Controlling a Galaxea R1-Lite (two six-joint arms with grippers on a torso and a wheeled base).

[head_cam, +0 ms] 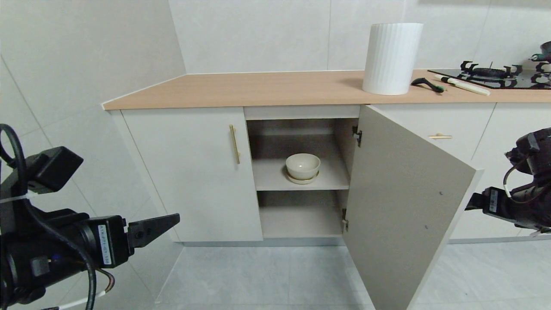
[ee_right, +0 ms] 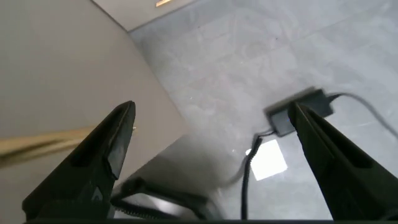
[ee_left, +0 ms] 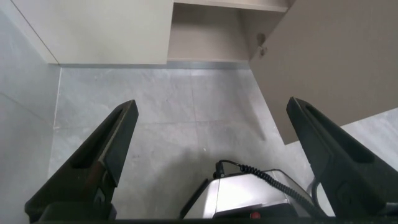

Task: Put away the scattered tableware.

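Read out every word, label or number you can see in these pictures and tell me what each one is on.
White sticker on the left arm: one line of print, too small to read.
White sticker on the right arm: dark marks, too small to read.
No print shows on the bowl, the cupboard door or the ribbed white canister.

A cream bowl [head_cam: 303, 165] stands upright, mouth up, on a small matching plate [head_cam: 301, 181]. The pair sits on the upper shelf [head_cam: 273, 174] inside the open cabinet [head_cam: 297, 142].
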